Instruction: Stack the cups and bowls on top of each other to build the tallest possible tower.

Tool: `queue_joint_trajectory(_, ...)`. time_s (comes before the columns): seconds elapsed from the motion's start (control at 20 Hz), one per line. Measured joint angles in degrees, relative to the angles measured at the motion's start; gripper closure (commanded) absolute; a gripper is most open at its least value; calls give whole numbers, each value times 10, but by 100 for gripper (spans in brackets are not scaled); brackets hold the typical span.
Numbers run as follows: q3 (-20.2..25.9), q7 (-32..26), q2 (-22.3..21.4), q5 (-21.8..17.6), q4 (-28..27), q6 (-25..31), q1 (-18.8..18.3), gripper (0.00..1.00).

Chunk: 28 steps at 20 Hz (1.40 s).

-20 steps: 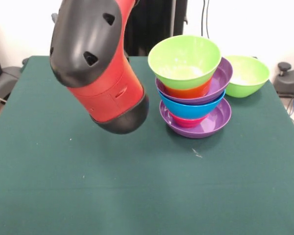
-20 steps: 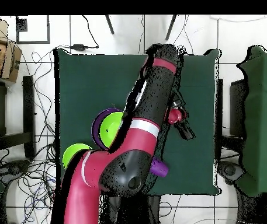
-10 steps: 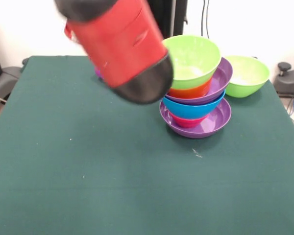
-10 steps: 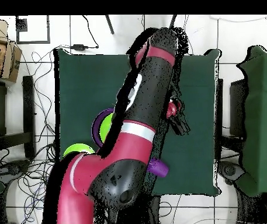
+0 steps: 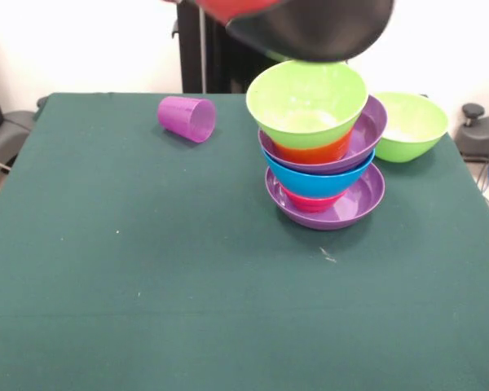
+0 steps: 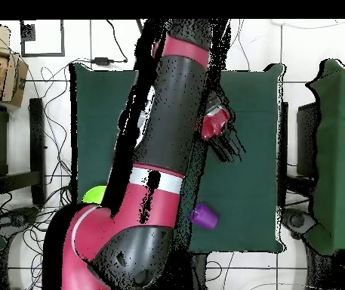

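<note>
currently the tower [image 5: 322, 155] of nested glossy plastic bowls sits right of centre on the dark green cloth-covered table [image 5: 147, 293] in the front view. bottom to top: wide purple bowl [image 5: 326, 202] as base, small red-pink bowl [image 5: 310, 200], large blue bowl [image 5: 319, 177], second wide purple bowl [image 5: 367, 130], small orange bowl [image 5: 314, 151], lime green bowl [image 5: 306, 102] on top, tilted a bit. second lime green bowl [image 5: 411, 125] stands on the table just behind and to the right of the stack, close to it; cannot tell if they touch. translucent purple plastic tumbler [image 5: 187, 119] lies on its side at the far left-centre of the table, well apart from the tower.

red and black robot arm [image 5: 310, 20] only shows as a black rounded end at the top edge of the front view, above the top bowl and not touching it. overhead, the arm covers most of the table, including the tower. gripper [image 6: 215, 124] pokes out beside the arm over the table. jaw state: cannot tell from these views. overhead also shows the purple tumbler near the table's base-side edge and a sliver of lime green bowl at the arm's left.
</note>
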Motion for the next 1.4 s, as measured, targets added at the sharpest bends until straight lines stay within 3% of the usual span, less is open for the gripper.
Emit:
queue_joint_trajectory(0.5, -2, 0, 11, 102, -73, 21, -6, 0)
queue_joint_trajectory(0.75, -4, 0, 47, 164, -113, 33, -21, 0)
queue_joint_trajectory(1.4, -33, 0, 136, 230, -142, 39, -54, 0)
